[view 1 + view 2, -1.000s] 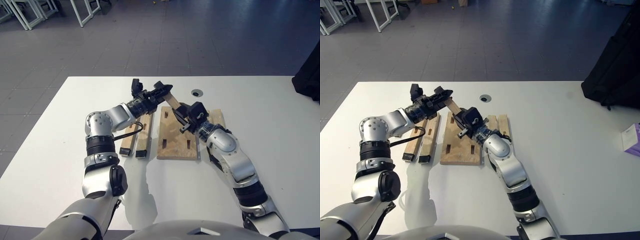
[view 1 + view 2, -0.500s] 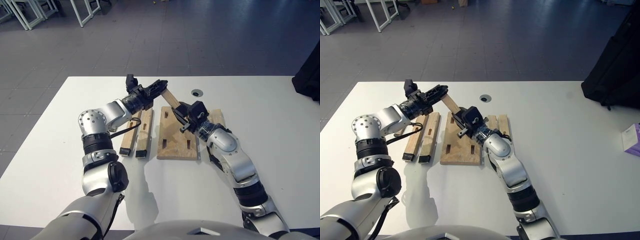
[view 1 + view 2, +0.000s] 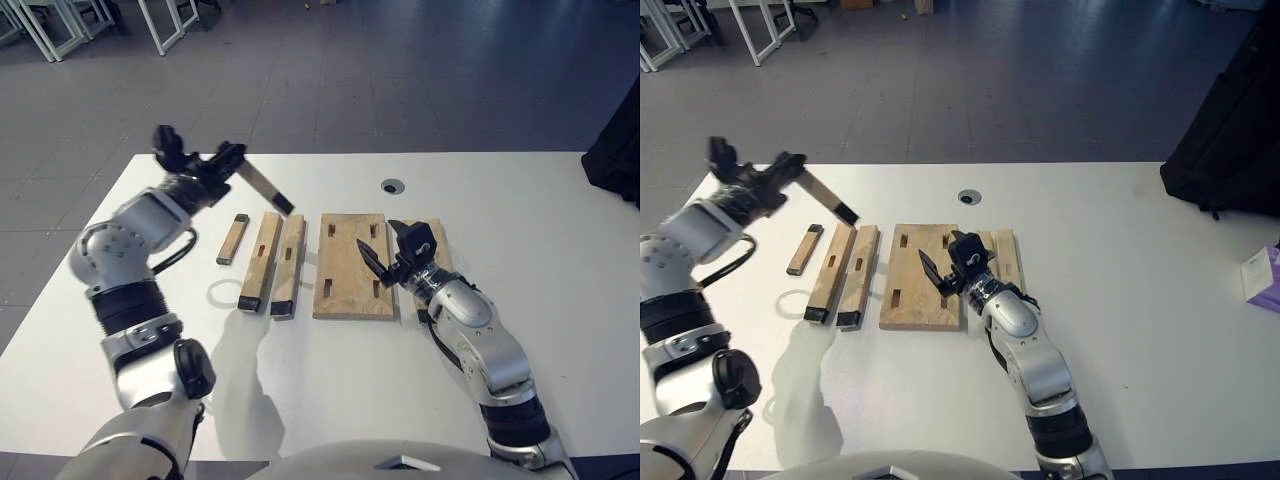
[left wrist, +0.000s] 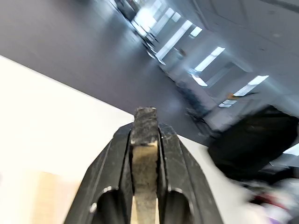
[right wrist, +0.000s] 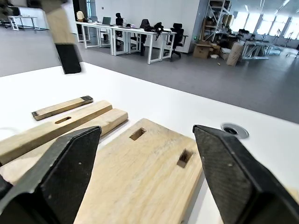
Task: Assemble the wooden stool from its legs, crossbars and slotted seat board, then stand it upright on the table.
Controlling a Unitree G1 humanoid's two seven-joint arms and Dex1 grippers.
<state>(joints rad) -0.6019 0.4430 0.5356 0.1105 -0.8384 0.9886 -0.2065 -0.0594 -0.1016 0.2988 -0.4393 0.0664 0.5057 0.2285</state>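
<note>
Since the right gripper (image 3: 388,250) lets go, jaws spread, the left gripper (image 3: 232,158) swings the crossbar (image 3: 265,188) off the seat board (image 3: 345,282), jaws pinching it, so nothing's slotted yet.

Seat board (image 3: 345,270): pale raw wood, coarse flaky face, matt. Legs (image 3: 262,258): same pale wood, smoother, black-capped ends; raised crossbar (image 3: 262,187) likewise. Counter (image 3: 560,300): smooth white, faint sheen. Right pincer (image 3: 392,250) fingers (image 5: 65,172): matt black plastic. Left pincer (image 4: 145,130): scuffed black.
</note>
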